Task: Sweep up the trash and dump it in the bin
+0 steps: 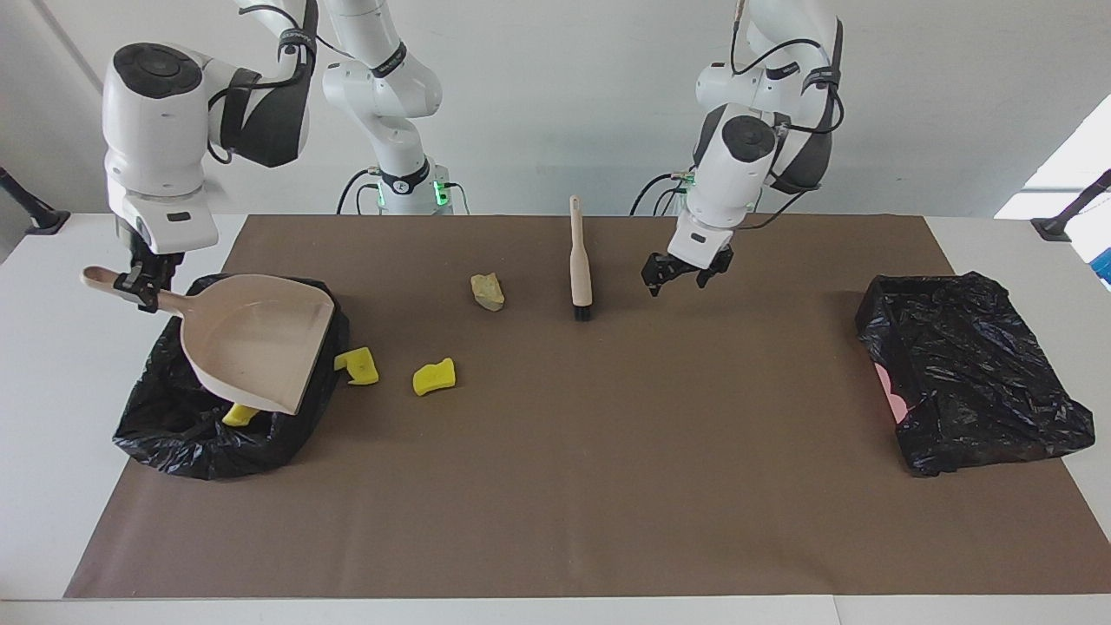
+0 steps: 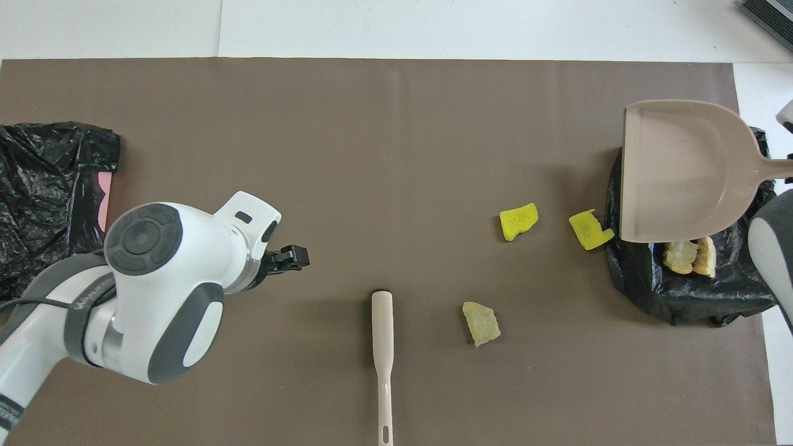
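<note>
My right gripper (image 1: 146, 282) grips the dustpan (image 1: 257, 340) over the bin (image 1: 174, 430); my left gripper (image 1: 681, 273) hangs open, holding nothing. Three scraps on the tabletop risk staying unswept with the brush (image 1: 579, 260) lying free.

Crinkled glossy black plastic bin liner (image 1: 286, 434); smooth matt plastic dustpan (image 1: 252, 334); spongy yellow scraps (image 1: 434, 377).

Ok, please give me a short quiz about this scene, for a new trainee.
1. True or false: the left gripper is open, and the brush lies free on the mat.
2. How many scraps lie on the mat?
3. The right gripper holds the dustpan over: A the brush; B the bin with scraps; C the middle of the mat.
Key: 1 true; 2 three; 3 B.
</note>
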Robot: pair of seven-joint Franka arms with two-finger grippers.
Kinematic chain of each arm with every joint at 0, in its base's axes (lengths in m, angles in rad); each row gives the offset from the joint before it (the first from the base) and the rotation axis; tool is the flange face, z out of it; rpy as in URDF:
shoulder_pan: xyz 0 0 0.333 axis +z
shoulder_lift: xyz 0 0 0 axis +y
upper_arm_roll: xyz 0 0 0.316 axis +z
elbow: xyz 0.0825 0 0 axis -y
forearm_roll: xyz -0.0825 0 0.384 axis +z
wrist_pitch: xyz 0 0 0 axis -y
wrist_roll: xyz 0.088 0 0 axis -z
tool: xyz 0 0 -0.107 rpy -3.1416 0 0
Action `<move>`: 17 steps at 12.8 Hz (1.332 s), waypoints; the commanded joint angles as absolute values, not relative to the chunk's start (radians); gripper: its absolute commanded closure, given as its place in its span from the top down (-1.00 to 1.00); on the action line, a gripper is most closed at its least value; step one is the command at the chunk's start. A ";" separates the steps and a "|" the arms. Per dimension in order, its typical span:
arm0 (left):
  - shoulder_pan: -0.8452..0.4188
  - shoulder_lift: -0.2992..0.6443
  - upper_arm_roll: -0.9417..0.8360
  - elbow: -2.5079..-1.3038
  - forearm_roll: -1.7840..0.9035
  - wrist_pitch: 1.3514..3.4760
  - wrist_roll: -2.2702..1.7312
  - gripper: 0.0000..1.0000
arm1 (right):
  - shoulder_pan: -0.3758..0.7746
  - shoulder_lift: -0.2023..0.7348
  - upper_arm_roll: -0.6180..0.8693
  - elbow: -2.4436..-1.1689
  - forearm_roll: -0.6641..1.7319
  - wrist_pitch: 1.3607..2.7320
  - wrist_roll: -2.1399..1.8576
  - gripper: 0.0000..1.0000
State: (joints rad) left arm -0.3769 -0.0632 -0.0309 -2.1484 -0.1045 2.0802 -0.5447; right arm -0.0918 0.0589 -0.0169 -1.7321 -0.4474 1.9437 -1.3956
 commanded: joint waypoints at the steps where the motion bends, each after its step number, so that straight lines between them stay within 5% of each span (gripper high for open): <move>1: -0.272 -0.092 -0.041 -2.126 -0.080 2.005 -0.451 1.00 | -0.039 0.051 -0.014 -1.753 -0.376 1.893 -1.203 -1.00; 8: -0.072 -0.094 -0.040 -2.080 -0.015 1.974 -0.238 1.00 | 0.119 0.124 -0.012 -1.756 -0.177 1.859 -0.653 -1.00; 17: 0.057 -0.078 -0.040 -1.742 -0.014 1.752 -0.031 1.00 | 0.402 0.238 -0.014 -1.746 0.047 1.923 0.161 -1.00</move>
